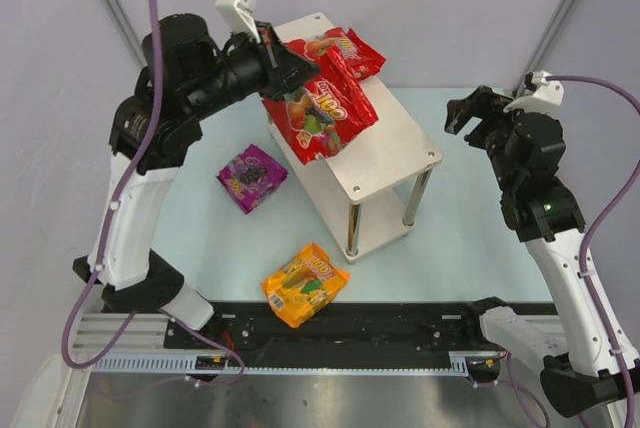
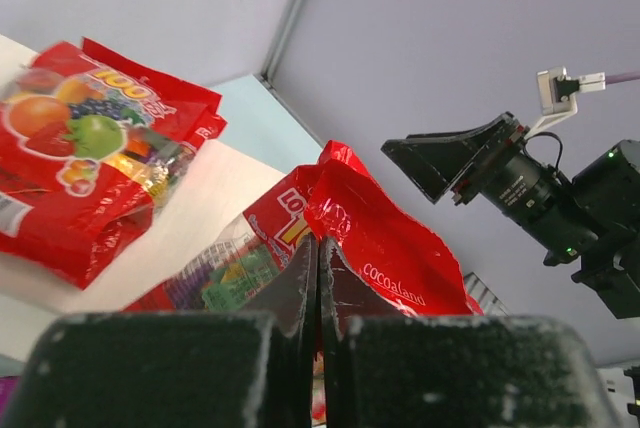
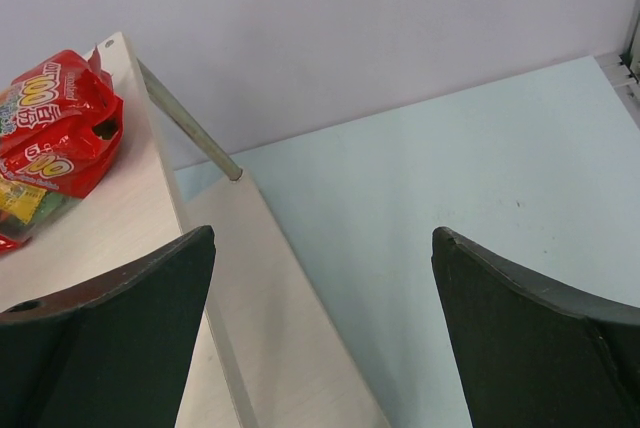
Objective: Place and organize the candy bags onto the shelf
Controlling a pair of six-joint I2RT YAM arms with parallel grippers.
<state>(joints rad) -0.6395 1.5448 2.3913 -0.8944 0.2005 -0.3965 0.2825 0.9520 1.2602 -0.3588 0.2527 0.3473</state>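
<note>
glossy plastic candy bags (image 1: pixel 322 103), matt pale shelf (image 1: pixel 385 153) boards, metal legs

The pale blue desk (image 1: pixel 460 228) carries the shelf (image 1: pixel 400 145), which stands on slim legs near the middle. A purple bag (image 1: pixel 252 177) lies flat at the shelf's 8 o'clock. An orange-yellow bag (image 1: pixel 305 284) lies at its 7 o'clock, near the front edge.

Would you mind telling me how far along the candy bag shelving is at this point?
The first red bag lies on the shelf's top board. The left claw is shut on the second red bag over that board. The purple bag and orange-yellow bag lie on the table, unplaced; the right claw is open, empty.
</note>
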